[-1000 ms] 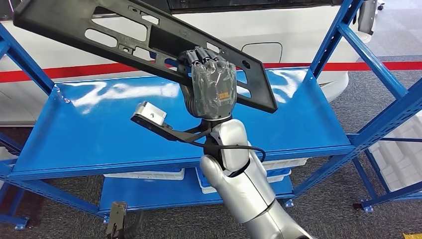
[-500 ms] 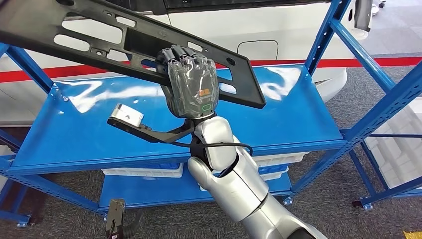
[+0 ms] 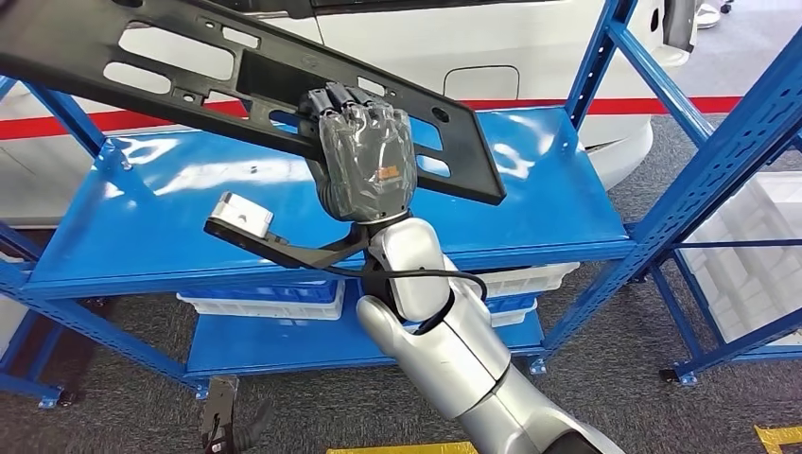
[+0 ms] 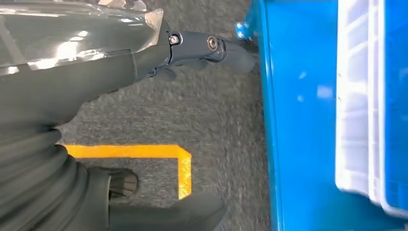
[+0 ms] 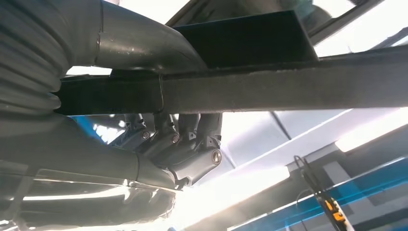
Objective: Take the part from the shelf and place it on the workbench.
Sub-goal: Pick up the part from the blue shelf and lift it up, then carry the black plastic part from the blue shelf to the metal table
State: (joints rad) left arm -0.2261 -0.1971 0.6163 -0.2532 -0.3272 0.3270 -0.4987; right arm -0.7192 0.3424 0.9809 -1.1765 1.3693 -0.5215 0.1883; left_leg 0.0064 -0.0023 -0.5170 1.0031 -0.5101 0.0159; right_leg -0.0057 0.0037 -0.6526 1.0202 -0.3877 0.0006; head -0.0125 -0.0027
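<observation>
A matt black plastic part [image 3: 255, 90] is gripped by the right robot hand [image 3: 364, 161], which is wrapped in crinkled clear film, above a glossy blue painted metal shelf [image 3: 530, 203], over rough grey carpet floor [image 3: 624, 378].

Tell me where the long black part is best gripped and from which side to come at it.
Grip the black part on the solid bar along its lower edge, about where the right hand holds it now, coming from below with the fingers hooked over through a cutout. The panel is long, flat and tilted; much of it overhangs to the left, so a hold further left would probably balance it better.
</observation>
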